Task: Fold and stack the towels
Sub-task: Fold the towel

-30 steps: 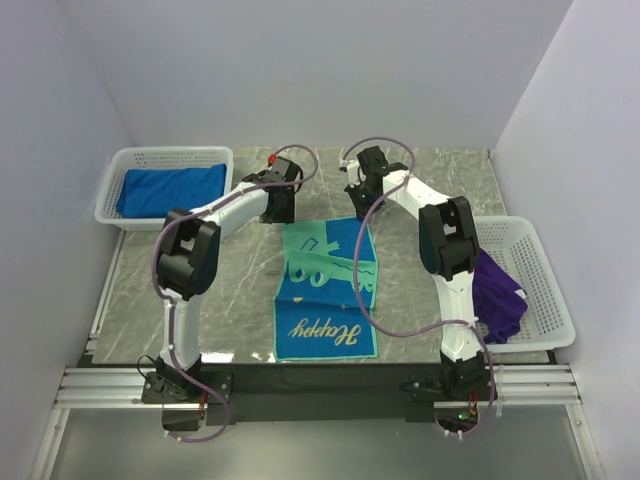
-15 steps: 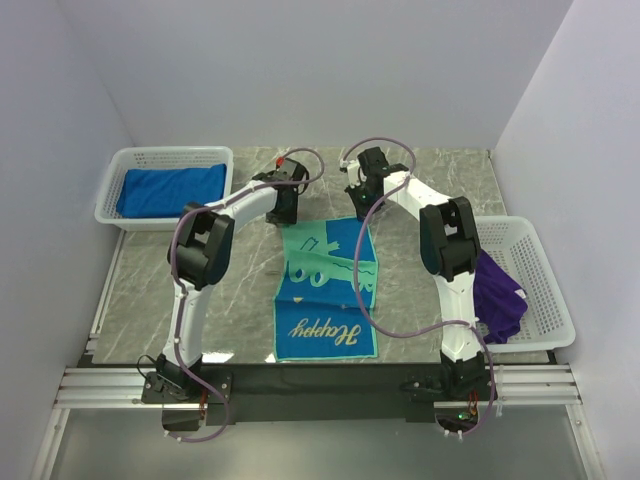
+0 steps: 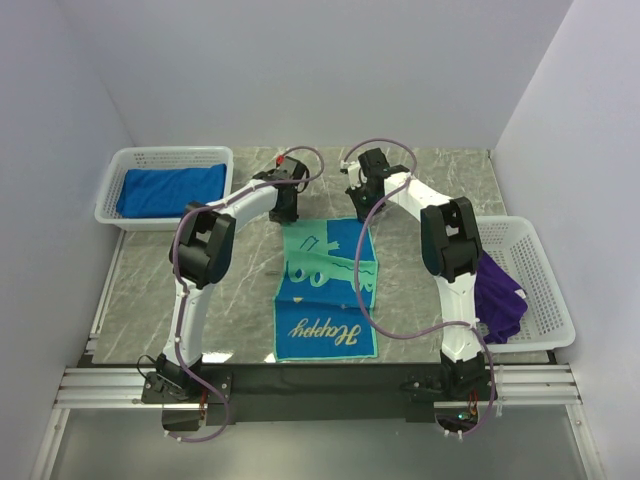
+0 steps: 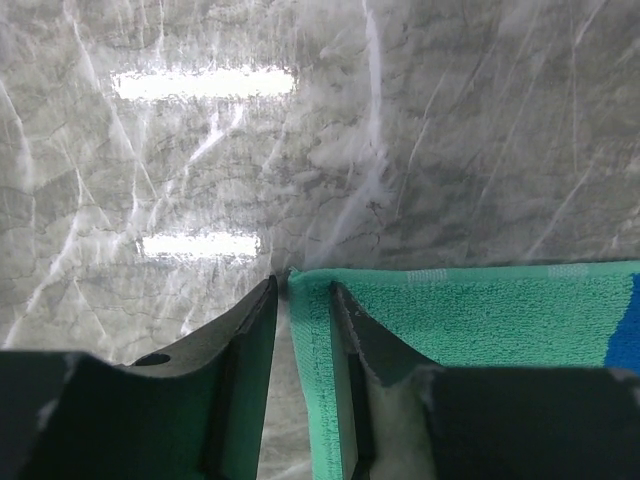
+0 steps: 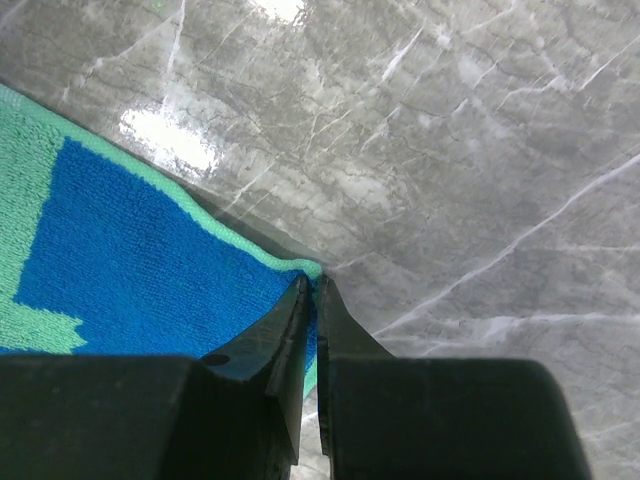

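At the middle of the marble surface (image 3: 240, 290), the teal-and-blue towel (image 3: 325, 290) lay spread out but rumpled across its middle, its long sides running away from the arm bases and the word "Happy" across its near end. Both arms reached out to its far edge, one at each far corner.

The left tool (image 3: 283, 212) stood over the far left corner. From its wrist camera, the two fingers (image 4: 255, 330) were a narrow way apart, with the towel's green edge rising between them. A thin strip of bare marble showed between that edge and the left finger, so the cloth was not clamped.

The right tool (image 3: 362, 210) sat at the far right corner. Its wrist camera showed the fingers (image 5: 285, 320) pressed almost together on the very tip of the corner, pinching the green border where it met the blue field.

On the far left of the surface, a white mesh basket (image 3: 165, 153) held a royal blue towel (image 3: 170, 190), folded flat. Along the right side, a second white basket (image 3: 545, 270) held a purple towel (image 3: 497, 295), crumpled and hanging over the basket's near left rim beside the right arm.
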`<state>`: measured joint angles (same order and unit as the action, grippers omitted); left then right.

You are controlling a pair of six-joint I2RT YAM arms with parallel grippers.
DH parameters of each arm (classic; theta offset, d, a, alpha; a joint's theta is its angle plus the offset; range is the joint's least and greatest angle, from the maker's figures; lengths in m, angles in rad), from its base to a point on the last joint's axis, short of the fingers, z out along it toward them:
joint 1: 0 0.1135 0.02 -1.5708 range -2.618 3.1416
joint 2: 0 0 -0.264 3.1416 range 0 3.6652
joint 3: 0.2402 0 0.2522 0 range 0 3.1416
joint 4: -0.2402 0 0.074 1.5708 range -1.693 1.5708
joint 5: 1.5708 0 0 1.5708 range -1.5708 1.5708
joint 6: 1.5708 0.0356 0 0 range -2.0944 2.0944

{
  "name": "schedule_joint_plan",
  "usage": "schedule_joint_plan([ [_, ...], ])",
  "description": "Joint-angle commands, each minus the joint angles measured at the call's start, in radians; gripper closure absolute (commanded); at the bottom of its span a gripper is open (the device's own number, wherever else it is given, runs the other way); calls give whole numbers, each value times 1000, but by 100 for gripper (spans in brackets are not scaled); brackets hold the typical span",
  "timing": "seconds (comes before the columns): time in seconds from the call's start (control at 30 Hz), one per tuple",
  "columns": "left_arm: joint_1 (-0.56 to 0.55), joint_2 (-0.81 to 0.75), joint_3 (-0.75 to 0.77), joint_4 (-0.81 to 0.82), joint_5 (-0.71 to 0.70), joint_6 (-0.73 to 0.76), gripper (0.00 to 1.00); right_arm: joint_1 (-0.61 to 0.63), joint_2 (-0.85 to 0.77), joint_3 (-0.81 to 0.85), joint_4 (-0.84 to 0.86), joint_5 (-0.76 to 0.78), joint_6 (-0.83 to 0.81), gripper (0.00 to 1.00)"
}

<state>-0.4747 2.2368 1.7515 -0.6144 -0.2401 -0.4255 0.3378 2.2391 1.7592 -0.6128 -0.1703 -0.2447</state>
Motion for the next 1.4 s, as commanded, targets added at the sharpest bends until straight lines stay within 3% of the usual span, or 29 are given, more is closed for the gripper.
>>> schedule_joint_plan([
  [0.0,-2,98,-53,-48,79,-44,66,4,-42,-41,-48,0,-4,100],
  [0.23,4,130,-56,-76,137,-45,68,4,-52,-49,-45,-11,-4,100],
  [0.47,22,144,-70,-82,176,-41,99,7,-67,-53,-30,-21,-2,100],
  [0.87,59,-11,12,7,45,4,99,-3,-131,-32,90,57,53,100],
  [1.03,90,-54,62,122,44,30,99,-19,-138,23,157,109,84,100],
  [1.37,165,-29,245,304,96,77,99,-45,-43,265,235,199,71,100],
])
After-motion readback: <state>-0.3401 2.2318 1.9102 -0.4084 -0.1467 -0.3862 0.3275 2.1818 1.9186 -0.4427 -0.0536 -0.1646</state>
